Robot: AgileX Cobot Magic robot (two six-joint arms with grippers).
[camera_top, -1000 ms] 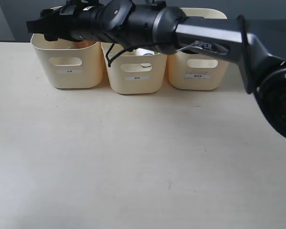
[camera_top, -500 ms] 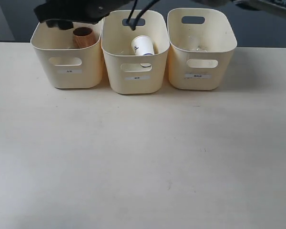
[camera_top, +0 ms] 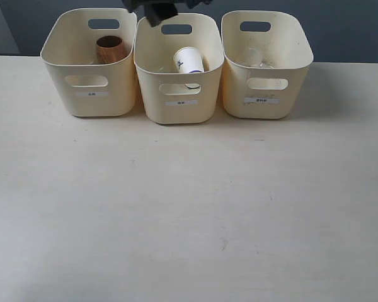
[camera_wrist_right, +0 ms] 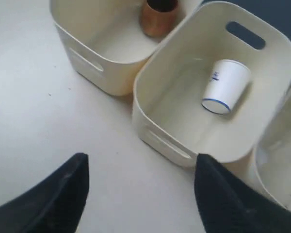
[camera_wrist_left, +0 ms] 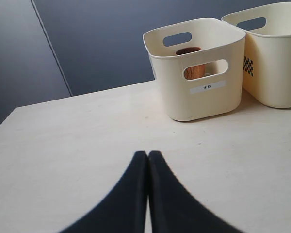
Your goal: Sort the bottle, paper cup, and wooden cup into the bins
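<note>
The wooden cup (camera_top: 110,49) stands upright in the left bin (camera_top: 88,94). In the middle bin (camera_top: 179,104) the white paper cup (camera_top: 189,61) lies on its side. A faint clear shape, the bottle (camera_top: 257,58), lies in the right bin (camera_top: 264,100). My right gripper (camera_wrist_right: 140,165) hangs open and empty above the table in front of the middle bin (camera_wrist_right: 150,87), looking down on the paper cup (camera_wrist_right: 224,86) and wooden cup (camera_wrist_right: 157,17). My left gripper (camera_wrist_left: 148,154) is shut on nothing, well above the table, well short of the left bin (camera_wrist_left: 203,102).
Only a dark piece of the right arm (camera_top: 152,9) shows at the top edge of the exterior view, above the left and middle bins. The pale table (camera_top: 189,207) stretches in front of the bins. A dark wall (camera_wrist_left: 102,43) stands behind them.
The right arm, stretched across the bins a second ago, has lifted and drawn back to the top edge. The wooden cup now shows uncovered in the left bin.
</note>
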